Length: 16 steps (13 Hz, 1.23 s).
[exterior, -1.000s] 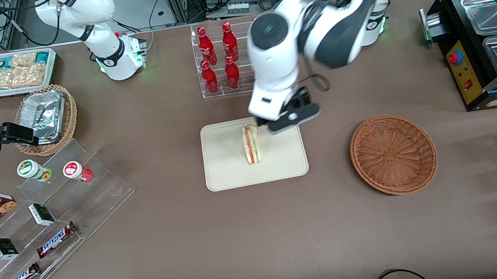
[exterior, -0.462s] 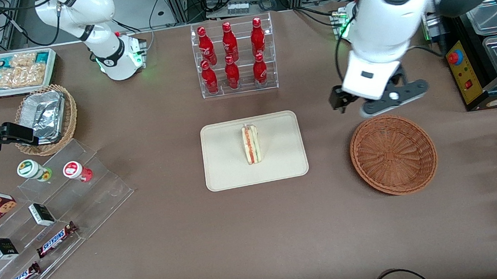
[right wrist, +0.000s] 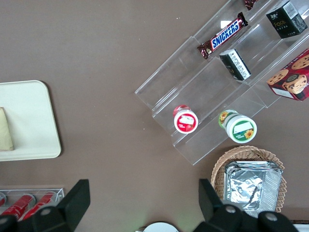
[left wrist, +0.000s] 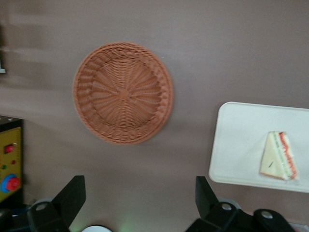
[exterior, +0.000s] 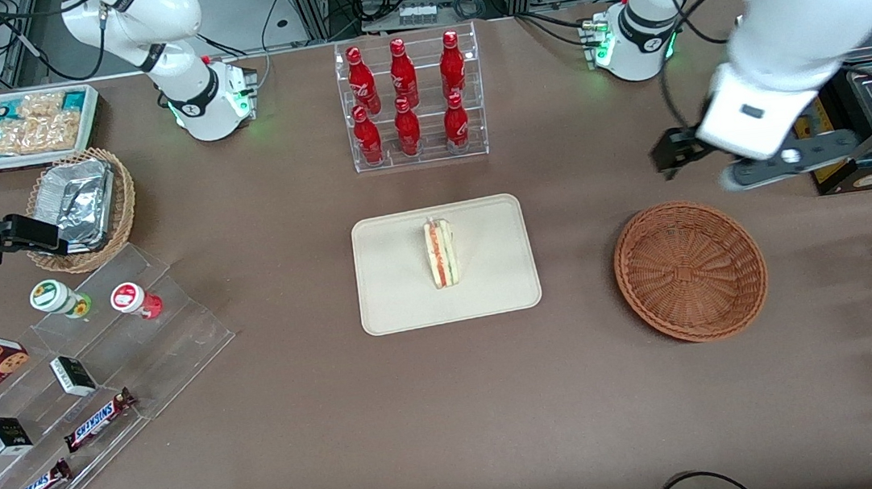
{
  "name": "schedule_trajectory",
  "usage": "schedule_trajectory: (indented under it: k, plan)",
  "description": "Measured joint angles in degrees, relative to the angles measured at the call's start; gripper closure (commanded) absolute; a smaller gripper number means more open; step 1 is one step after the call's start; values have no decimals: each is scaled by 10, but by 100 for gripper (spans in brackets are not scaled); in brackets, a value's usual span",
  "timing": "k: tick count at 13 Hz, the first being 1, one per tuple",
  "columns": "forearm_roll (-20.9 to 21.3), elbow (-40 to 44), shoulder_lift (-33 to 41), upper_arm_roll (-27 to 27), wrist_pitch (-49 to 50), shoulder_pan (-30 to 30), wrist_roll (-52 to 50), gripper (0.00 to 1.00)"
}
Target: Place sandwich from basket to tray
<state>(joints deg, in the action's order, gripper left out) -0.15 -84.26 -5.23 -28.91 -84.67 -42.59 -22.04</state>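
A brown table (exterior: 453, 405) fills the front view; on it, largest to smallest, you have the tray (exterior: 401, 297), the basket (exterior: 690, 270), and the sandwich (exterior: 441, 254).

The tray is a cream rectangle near the table's middle, nearer the camera than a clear rack of red bottles (exterior: 406, 102); the basket, round and reddish-brown, sits well apart from the tray toward the working arm's end, and it holds nothing.

The sandwich stands on the tray on one long edge, its red and green filling facing up, roughly at the tray's centre; it touches only the tray.

Your gripper (exterior: 751, 163) hangs high above the table, farther from the camera than the basket and toward the working arm's end; in the wrist view its two fingers (left wrist: 72, 195) are spread wide with nothing between them.

Judged from this, the placing looks done; should you need to take the sandwich again, expect it to be light, soft and easily crushed, with a clear wrap that may slip; close gently across the two flat bread faces near the thick middle of the wedge, not on the thin tip, and not across the filling edge, which could squeeze out.
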Motion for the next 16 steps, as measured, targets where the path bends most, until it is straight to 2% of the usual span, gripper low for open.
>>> schedule_trajectory:
  k: [2,4,10,12,16]
  plan:
    - [-9,0,10,32,11,71,50,0]
    - [-12,-1,20,91,23,149,89,0]
    - [-11,-15,41,414,34,477,119,0]
    - [-11,-16,44,439,34,503,119,0]
    - [-11,-16,44,413,31,480,120,0]
